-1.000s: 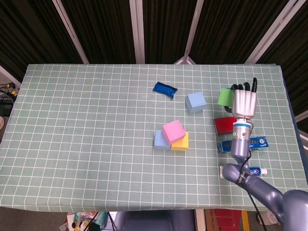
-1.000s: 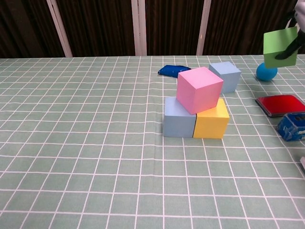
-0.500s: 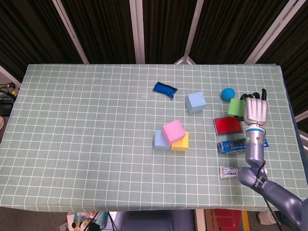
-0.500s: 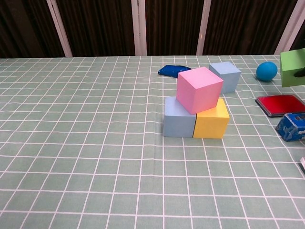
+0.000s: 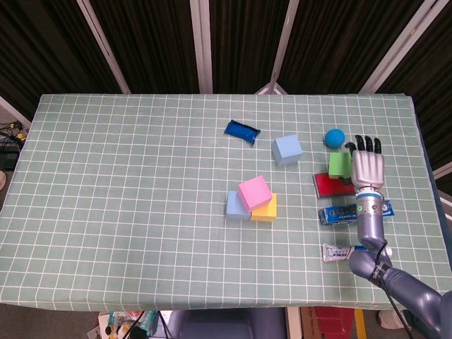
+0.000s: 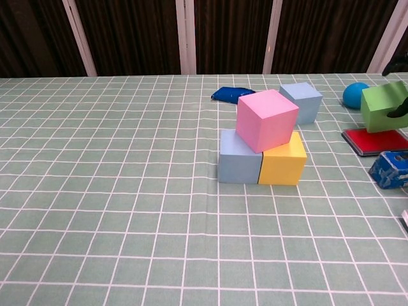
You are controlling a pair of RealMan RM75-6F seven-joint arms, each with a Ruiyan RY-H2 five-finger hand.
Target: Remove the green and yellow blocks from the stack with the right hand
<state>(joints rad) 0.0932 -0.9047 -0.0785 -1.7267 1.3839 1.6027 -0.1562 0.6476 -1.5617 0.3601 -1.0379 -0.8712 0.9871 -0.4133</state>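
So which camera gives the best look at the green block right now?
The head view: the whole green block shows beside the right robot hand, over the red pad. The chest view shows the block larger, but at the frame's edge, with little of the hand.

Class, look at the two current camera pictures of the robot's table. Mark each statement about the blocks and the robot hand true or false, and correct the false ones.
1. The green block is held by the right robot hand. True.
2. The pink block lies flat on the table. False: it sits tilted on top of the yellow block and a light blue block.
3. The yellow block has already been taken from the stack. False: it remains under the pink block.
4. A second light blue block stands apart from the stack. True.
5. The blue ball rests on the red flat object. False: it lies on the table beyond it.
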